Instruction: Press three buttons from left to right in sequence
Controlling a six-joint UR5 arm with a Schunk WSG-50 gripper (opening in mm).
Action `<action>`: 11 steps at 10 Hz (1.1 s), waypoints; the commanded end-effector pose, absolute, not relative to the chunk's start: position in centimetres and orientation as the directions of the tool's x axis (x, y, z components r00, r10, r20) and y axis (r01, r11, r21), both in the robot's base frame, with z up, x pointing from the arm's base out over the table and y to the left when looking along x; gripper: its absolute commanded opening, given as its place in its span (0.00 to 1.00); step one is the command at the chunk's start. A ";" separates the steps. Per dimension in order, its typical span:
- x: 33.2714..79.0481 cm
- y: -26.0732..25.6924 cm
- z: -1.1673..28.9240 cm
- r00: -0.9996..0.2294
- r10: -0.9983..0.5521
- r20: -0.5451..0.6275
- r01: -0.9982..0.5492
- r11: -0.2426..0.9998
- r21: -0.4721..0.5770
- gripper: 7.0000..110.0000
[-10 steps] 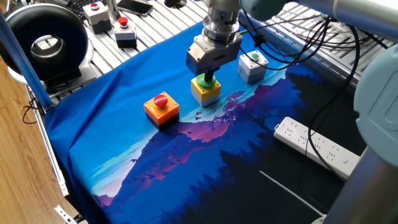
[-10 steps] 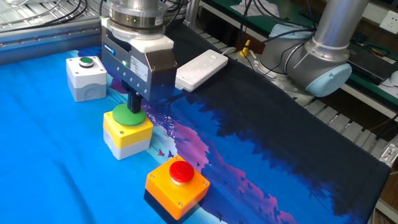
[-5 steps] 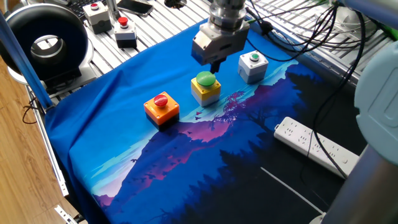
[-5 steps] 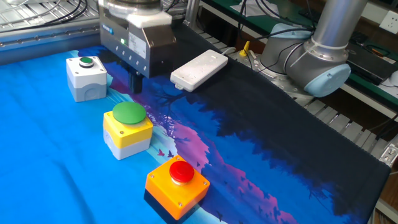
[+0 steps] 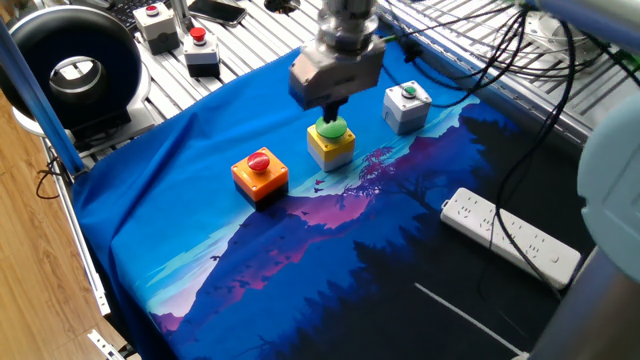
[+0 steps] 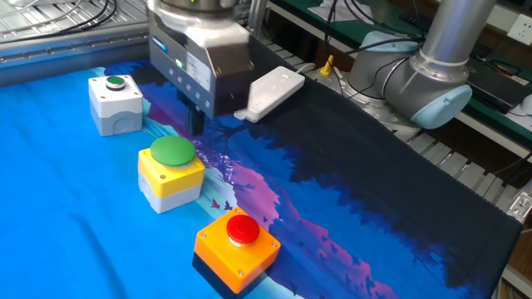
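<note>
Three button boxes stand in a row on the blue cloth. The orange box with a red cap (image 5: 260, 172) is on the left, but on the right in the other fixed view (image 6: 237, 247). The yellow box with a large green cap (image 5: 331, 141) (image 6: 171, 166) is in the middle. The grey-white box with a small green cap (image 5: 407, 106) (image 6: 115, 103) is on the right. My gripper (image 5: 333, 110) (image 6: 197, 124) hovers just above and beside the large green cap, not touching it. Its fingertips show as one dark stub with no gap, shut on nothing.
A white power strip (image 5: 510, 236) (image 6: 270, 90) lies on the dark part of the cloth. A grey box and a black box with red caps (image 5: 202, 52) sit on the metal rails at the back left, next to a black round device (image 5: 75, 70). Cables hang behind the arm.
One second ago the fingertips pressed on the large green cap. The gripper then lifted off and has now shifted slightly sideways above the yellow box.
</note>
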State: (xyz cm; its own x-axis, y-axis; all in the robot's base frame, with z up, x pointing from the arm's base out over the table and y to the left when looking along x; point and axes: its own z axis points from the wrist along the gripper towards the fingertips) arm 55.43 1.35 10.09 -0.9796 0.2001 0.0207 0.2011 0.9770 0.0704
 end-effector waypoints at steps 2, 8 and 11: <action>55.3 4.4 8.8 -0.971 0.241 0.001 0.241 0.970 0.042 0.00; 55.4 4.0 8.7 -0.984 0.176 -0.011 0.176 0.984 0.025 0.00; 55.8 3.1 8.7 -0.999 -0.017 -0.027 -0.016 1.000 -0.015 0.00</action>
